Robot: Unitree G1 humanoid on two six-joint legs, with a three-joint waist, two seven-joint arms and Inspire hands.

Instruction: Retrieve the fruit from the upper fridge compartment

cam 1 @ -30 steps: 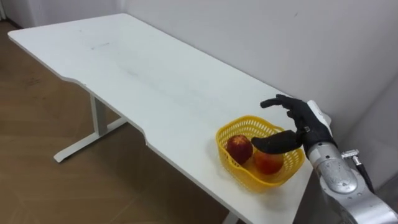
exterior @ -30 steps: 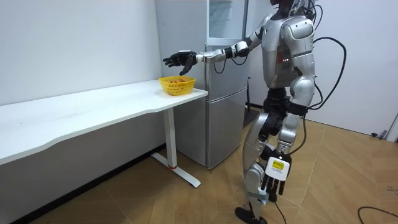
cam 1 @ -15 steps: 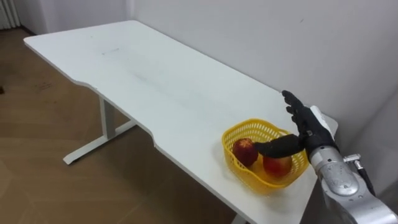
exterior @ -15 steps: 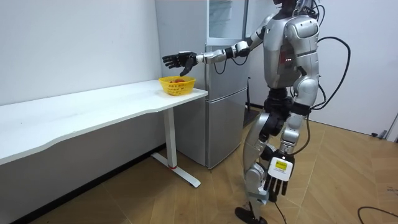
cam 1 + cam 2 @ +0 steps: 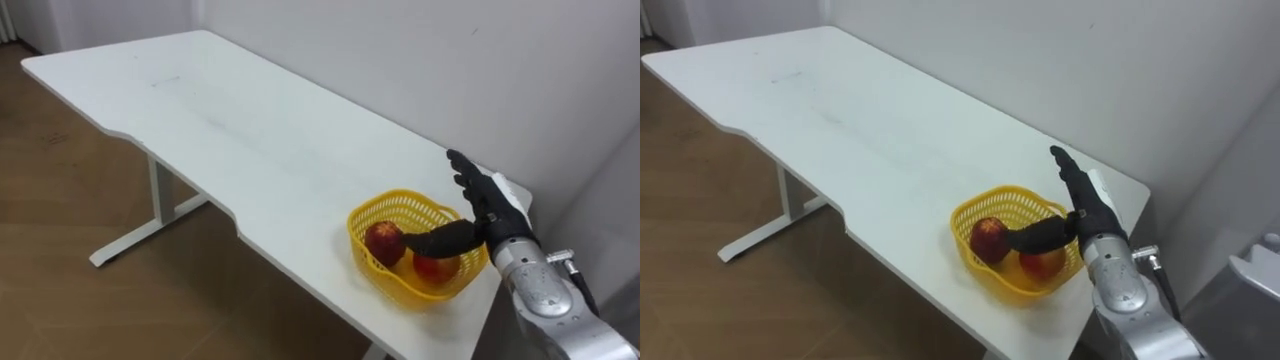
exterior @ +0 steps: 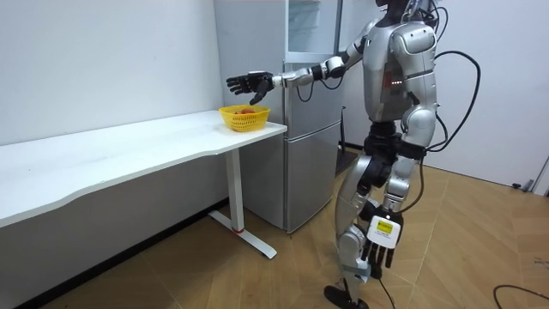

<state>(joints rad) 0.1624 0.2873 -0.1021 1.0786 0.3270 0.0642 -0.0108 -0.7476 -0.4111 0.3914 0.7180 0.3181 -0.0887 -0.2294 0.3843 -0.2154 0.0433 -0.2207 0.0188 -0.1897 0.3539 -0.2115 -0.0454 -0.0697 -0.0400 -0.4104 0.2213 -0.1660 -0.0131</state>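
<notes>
A yellow mesh basket [image 5: 405, 294] stands at the table's right end, near the corner. Two red fruits lie in it, one on the left [image 5: 384, 240] and one on the right [image 5: 432, 266]. My right hand [image 5: 487, 205] hovers open over the basket's far right rim. Its fingers are straight and its thumb reaches over the right fruit without holding anything. In the room view this hand [image 6: 249, 82] is stretched out above the basket [image 6: 244, 118]. My left hand [image 6: 375, 256] hangs by my leg, fingers relaxed.
The long white table [image 5: 220, 110] runs along the wall, with wooden floor in front of it. I stand beside a grey fridge [image 6: 309, 129] that is right behind the table's end.
The right hand's fingers, curved over the basket a second ago, have straightened and now point away from it. The eye view shifted a little; basket and fruits stay put.
</notes>
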